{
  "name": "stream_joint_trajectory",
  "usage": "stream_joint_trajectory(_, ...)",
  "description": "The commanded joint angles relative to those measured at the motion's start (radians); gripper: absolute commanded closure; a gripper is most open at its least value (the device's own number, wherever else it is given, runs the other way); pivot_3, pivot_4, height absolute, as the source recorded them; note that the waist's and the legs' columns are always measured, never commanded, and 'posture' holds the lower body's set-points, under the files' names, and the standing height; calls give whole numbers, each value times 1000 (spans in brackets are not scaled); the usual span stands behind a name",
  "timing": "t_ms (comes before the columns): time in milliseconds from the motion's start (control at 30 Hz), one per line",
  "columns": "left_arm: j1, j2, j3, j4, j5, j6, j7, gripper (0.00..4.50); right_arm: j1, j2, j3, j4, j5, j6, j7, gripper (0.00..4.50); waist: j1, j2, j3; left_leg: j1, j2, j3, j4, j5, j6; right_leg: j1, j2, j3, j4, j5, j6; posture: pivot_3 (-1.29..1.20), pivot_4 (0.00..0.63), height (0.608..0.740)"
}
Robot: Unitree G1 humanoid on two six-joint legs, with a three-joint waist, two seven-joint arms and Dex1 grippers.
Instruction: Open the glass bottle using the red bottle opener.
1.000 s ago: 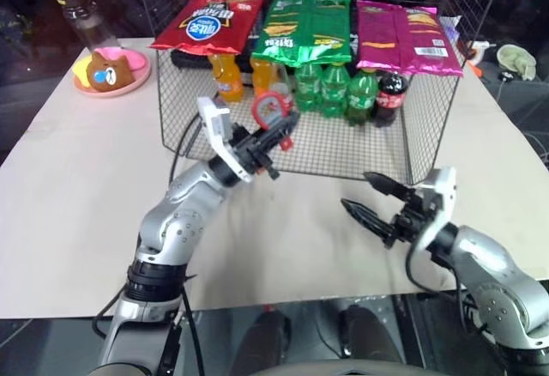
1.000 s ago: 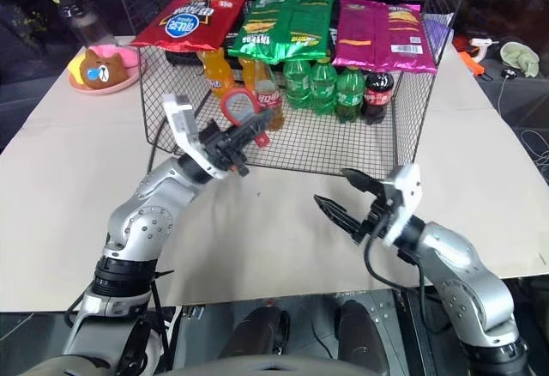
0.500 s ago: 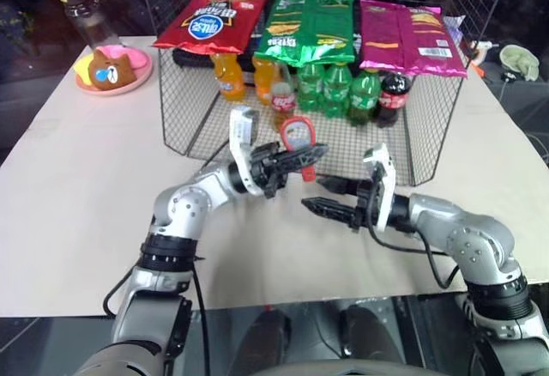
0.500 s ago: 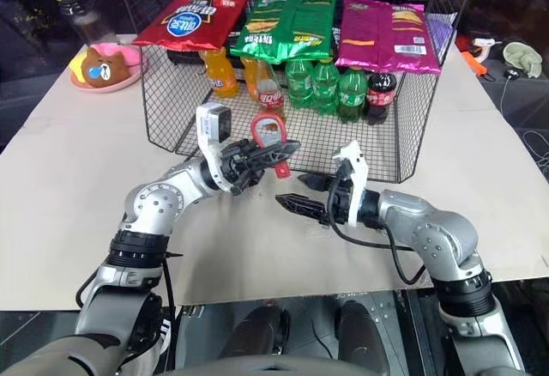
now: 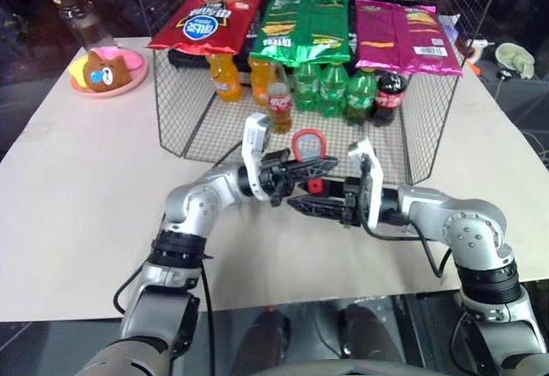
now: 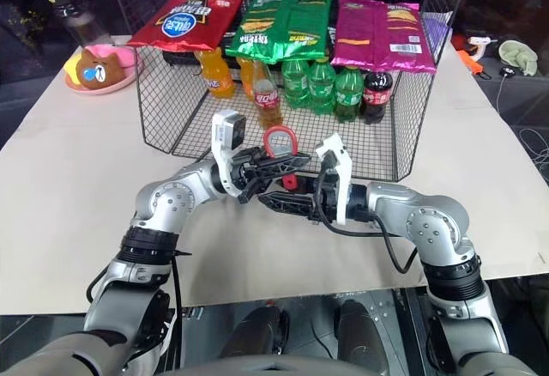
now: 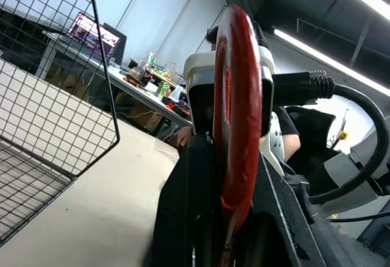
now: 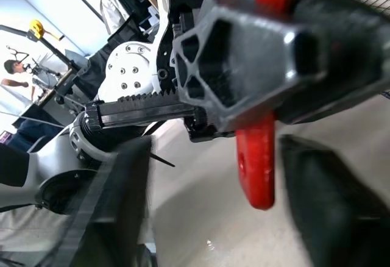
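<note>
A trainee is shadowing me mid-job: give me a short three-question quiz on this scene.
1. True or false: the left claw grips the red bottle opener.
2. The glass bottle stands: A) on the pink plate, B) inside the wire basket, C) on the bare table.
3. Fill in: the fingers of the right claw flank the opener's ____.
Key: 1 true; 2 B; 3 handle.
</note>
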Motion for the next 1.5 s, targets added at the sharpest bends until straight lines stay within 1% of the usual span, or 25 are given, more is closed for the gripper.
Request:
stream_joint_trajectory(33, -8, -5, 15, -16, 5, -3, -17, 4500, -19, 18, -16, -31, 22, -4, -13, 3521, -1, 0, 0, 0, 0, 0, 0, 0, 0, -1, 0, 0, 0, 0, 0, 0, 150, 740)
stream_joint_trajectory(67, -8, -6, 16, -16, 7, -1, -20, 4500, -20, 19, -16, -30, 23, -5, -14, 3890, -2, 0, 0, -1, 0, 0, 0, 0, 0, -1, 0, 0, 0, 0, 0, 0, 150, 740)
stream_joint_trajectory(100, -7, -5, 15, -16, 9, 1, -25, 4500, -22, 21, -17, -28, 24, -6, -17, 4042, -2, 0, 0, 0, 0, 0, 0, 0, 0, -1, 0, 0, 0, 0, 0, 0, 150, 740)
stream_joint_trajectory(400, 4, -15, 13, -17, 30, 0, -27, 4500, -19, 26, -21, -27, 26, -2, -34, 4054, -2, 0, 0, -1, 0, 0, 0, 0, 0, -1, 0, 0, 0, 0, 0, 0, 150, 740)
stream_joint_trajectory(700, 9, -21, 10, -15, 57, -24, -21, 4500, -18, 42, -15, -11, -5, -14, -67, 4054, -1, 0, 0, -1, 0, 0, 0, 0, 0, -1, 0, 0, 0, 0, 0, 0, 150, 740)
stream_joint_trajectory(767, 11, -8, 3, -19, 43, 9, -40, 3658, -16, 44, -14, -10, -13, -16, -69, 4054, -2, 0, 0, -1, 0, 0, 0, 0, 0, -1, 0, 0, 0, 0, 0, 0, 150, 740)
stream_joint_trajectory(800, 13, -13, 7, -19, 51, -5, -32, 3422, -14, 45, -14, -11, -17, -17, -70, 4054, -2, 0, 0, 0, 0, 0, 0, 0, 0, -1, 0, 0, 0, 0, 0, 0, 150, 740)
stream_joint_trajectory(833, 13, -22, 12, -18, 59, -19, -21, 2871, -12, 46, -15, -12, -21, -17, -72, 4054, -2, 0, 0, -1, 0, 0, -1, 0, 0, -1, 0, 0, 0, 0, 0, 0, 150, 740)
stream_joint_trajectory(867, 12, -29, 16, -15, 69, -33, -12, 2634, -10, 46, -15, -13, -24, -17, -73, 4054, -2, 0, 0, -1, 0, 0, -1, 0, 0, -2, 0, 0, 0, 0, 0, 0, 150, 740)
stream_joint_trajectory(967, 8, -38, 22, -7, 80, -41, -14, 1314, -8, 49, -14, -15, -35, -20, -77, 4054, 0, 0, 0, -1, 0, 0, -1, 0, 0, -1, 0, 0, 0, 0, 0, 0, 150, 740)
stream_joint_trajectory(1333, 21, -48, 31, -10, 102, -41, -23, 1314, 4, 49, -13, -18, -65, -27, -70, 4054, -1, 0, 0, -1, 0, 0, -1, 0, 0, -1, 0, 0, 0, 0, 0, 0, 150, 740)
stream_joint_trajectory(1500, 27, -66, 61, -18, 82, -24, 4, 1314, 13, 42, -13, -20, -75, -30, -63, 4054, -1, 0, 0, -1, 0, 0, -1, 0, 0, -1, 0, 0, -1, 0, 0, 0, 150, 740)
